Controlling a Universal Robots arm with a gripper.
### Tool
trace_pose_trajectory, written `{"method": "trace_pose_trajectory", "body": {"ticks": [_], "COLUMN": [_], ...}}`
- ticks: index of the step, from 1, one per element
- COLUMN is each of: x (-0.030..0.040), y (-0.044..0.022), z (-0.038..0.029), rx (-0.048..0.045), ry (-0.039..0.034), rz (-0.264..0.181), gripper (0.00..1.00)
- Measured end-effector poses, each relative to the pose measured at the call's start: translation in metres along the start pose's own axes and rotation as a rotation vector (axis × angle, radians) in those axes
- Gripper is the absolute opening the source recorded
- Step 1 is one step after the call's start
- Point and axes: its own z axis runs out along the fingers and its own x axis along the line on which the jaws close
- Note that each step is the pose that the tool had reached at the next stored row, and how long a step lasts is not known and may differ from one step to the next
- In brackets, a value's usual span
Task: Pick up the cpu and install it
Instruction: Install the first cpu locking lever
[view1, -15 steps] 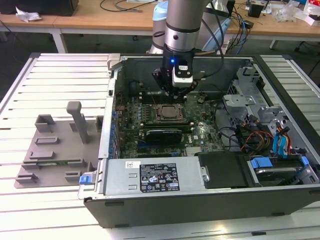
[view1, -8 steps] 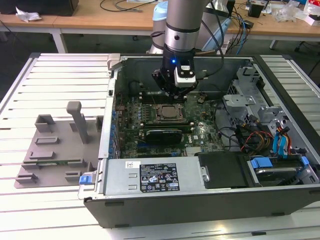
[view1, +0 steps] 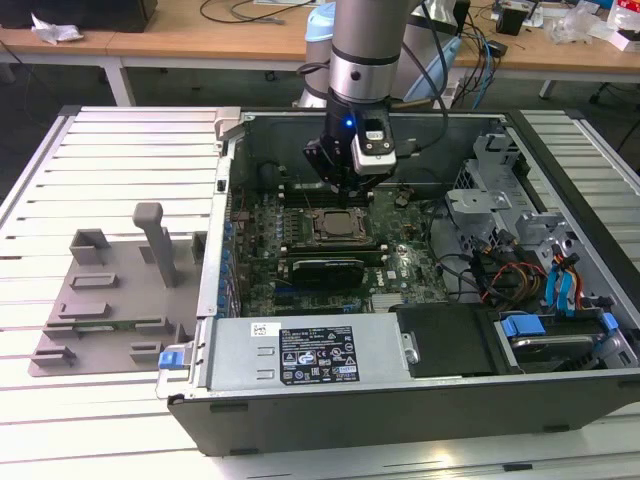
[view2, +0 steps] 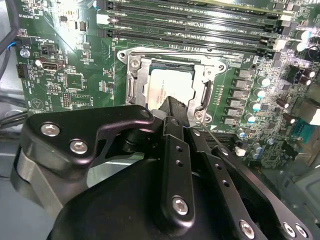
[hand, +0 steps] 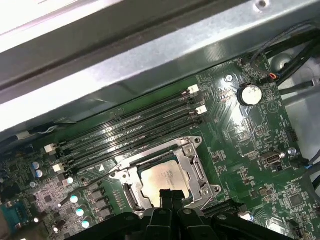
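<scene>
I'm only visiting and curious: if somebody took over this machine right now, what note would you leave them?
Gripper: low inside the open computer case, right over the cpu; it grips nothing.
Cpu: lying flat within the socket frame on the motherboard.
Done: cpu has reached the socket.
Left: unclear whether it is fully seated.

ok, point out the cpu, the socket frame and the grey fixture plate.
cpu (hand: 167, 178), first wrist view: middle of its silvery top.
socket frame (view2: 136, 82), second wrist view: its metal side rail.
grey fixture plate (view1: 130, 300), exterior view: bare part of its flat base.
</scene>
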Motion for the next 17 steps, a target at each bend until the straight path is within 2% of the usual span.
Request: {"method": "trace_pose_trajectory", "body": {"ticks": [17], "x": [0.0000], "y": [0.0000], "z": [0.0000], "rx": [-0.0005], "ry": [-0.0069], "rz": [-0.126], "gripper": [0.11]}}
